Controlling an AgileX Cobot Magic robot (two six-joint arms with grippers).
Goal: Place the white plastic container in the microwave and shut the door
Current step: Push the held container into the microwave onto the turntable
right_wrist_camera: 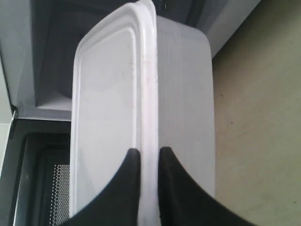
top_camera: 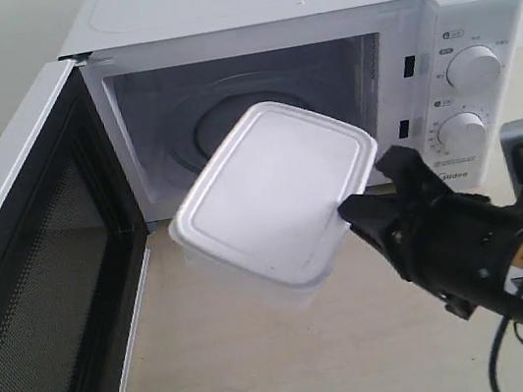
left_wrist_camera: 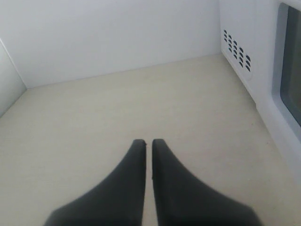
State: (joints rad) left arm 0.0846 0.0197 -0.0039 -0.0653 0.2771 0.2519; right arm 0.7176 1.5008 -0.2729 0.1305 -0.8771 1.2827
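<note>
The white plastic container (top_camera: 276, 194) hangs tilted in the air just in front of the microwave (top_camera: 321, 67) cavity. My right gripper (top_camera: 362, 202) is shut on the rim of its lid at the near right corner. In the right wrist view the container (right_wrist_camera: 117, 84) fills the middle, with my right gripper (right_wrist_camera: 149, 155) clamping its lid edge. The door (top_camera: 38, 291) stands wide open on the left, its black mesh inner face showing. The glass turntable (top_camera: 231, 126) is visible inside. My left gripper (left_wrist_camera: 148, 143) is shut and empty above bare table, and does not show in the exterior view.
Two round dials (top_camera: 472, 68) sit on the microwave's right panel. A vented side wall of the microwave (left_wrist_camera: 237, 49) and the door's outer window (left_wrist_camera: 291, 66) lie to one side of my left gripper. The beige tabletop (top_camera: 297, 359) spreads in front of the oven.
</note>
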